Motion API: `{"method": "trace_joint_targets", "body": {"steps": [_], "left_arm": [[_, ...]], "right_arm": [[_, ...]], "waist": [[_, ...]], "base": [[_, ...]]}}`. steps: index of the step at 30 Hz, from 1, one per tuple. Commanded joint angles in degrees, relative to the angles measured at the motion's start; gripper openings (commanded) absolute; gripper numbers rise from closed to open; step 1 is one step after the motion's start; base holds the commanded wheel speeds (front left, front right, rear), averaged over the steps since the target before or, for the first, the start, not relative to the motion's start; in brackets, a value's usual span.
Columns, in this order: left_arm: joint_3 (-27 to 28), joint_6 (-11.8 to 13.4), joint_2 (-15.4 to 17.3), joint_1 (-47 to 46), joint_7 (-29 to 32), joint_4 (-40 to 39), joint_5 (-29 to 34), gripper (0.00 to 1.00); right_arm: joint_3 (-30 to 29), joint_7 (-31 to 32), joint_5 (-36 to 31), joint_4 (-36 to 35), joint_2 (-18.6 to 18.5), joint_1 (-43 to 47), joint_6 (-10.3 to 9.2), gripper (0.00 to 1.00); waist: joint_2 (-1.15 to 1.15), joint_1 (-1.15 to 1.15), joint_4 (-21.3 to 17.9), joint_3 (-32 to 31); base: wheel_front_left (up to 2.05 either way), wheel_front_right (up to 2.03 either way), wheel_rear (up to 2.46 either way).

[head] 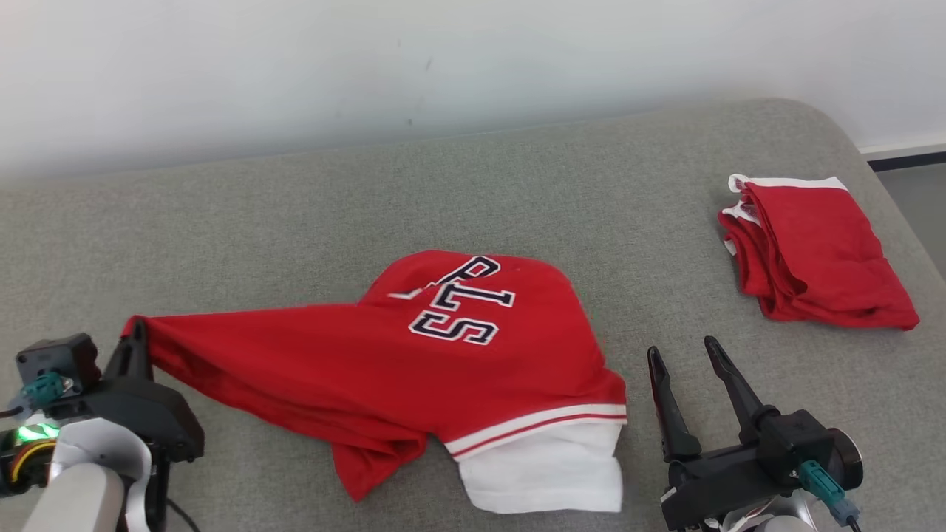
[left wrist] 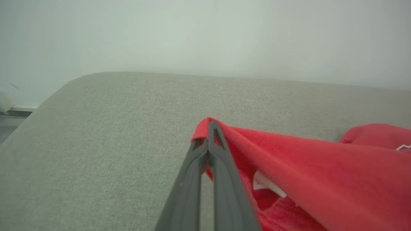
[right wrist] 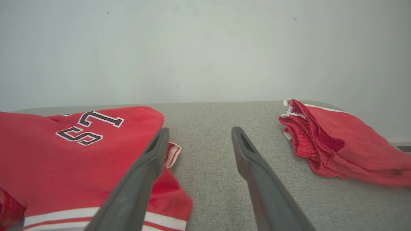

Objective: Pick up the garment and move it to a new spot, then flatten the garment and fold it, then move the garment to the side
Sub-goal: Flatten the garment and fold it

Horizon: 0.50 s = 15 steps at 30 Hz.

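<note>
A red garment (head: 414, 355) with dark and white letters and a white-striped edge lies crumpled on the grey padded surface (head: 517, 192) at the centre. My left gripper (head: 137, 331) is shut on its left corner, and the cloth is pulled taut from there toward the heap. In the left wrist view the gripper (left wrist: 210, 126) pinches a red fold of the garment (left wrist: 321, 173) at its fingertips. My right gripper (head: 680, 353) stands open just right of the garment's white edge, nothing between its fingers. The right wrist view shows this gripper (right wrist: 199, 134) beside the garment (right wrist: 64, 154).
A second red garment (head: 809, 255), folded with white trim, lies at the far right of the surface, also in the right wrist view (right wrist: 337, 141). A pale wall (head: 443, 66) runs behind. The surface's rounded right edge drops to a floor (head: 916, 199).
</note>
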Motion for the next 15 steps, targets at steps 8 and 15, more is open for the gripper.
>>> {"method": "trace_joint_targets", "body": {"steps": [8, 15], "left_arm": [[-0.97, -0.41, 0.92, -2.38, -2.28, 6.15, 1.63, 1.0], [0.56, -0.11, -2.0, 3.54, -5.45, 4.43, -1.43, 1.0]], "right_arm": [[0.21, 0.7, -0.67, -0.85, -0.03, 0.94, -0.13, 1.0], [0.39, 1.02, -1.45, -1.8, -0.02, 1.17, -0.13, 1.0]], "waist": [[0.0, -0.01, 0.83, -0.89], [0.0, -0.01, 1.48, -0.74]], "base": [[0.0, 0.0, 0.0], [0.0, 0.0, 0.0]]}}
